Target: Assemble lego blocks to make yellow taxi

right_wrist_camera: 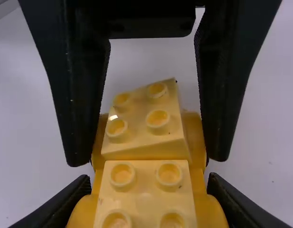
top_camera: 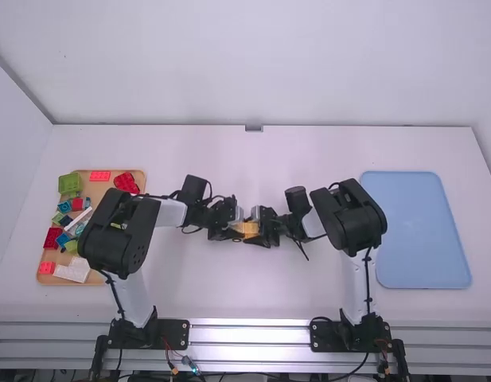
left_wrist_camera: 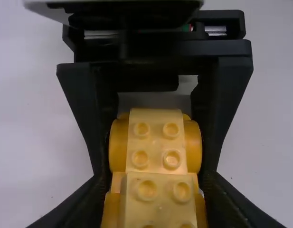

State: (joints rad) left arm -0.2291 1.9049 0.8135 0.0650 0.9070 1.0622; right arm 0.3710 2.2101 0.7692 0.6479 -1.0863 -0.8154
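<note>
The yellow blocks (left_wrist_camera: pixel 156 147) sit between the left gripper's (top_camera: pixel 235 231) and right gripper's (top_camera: pixel 263 229) fingers, apparently pinched by both.

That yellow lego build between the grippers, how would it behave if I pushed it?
The yellow build looks like hard plastic, so probably stiff. Its far brick sits askew to the near brick in the right wrist view, so it may come apart there. Its rounded sides might let it roll.
</note>
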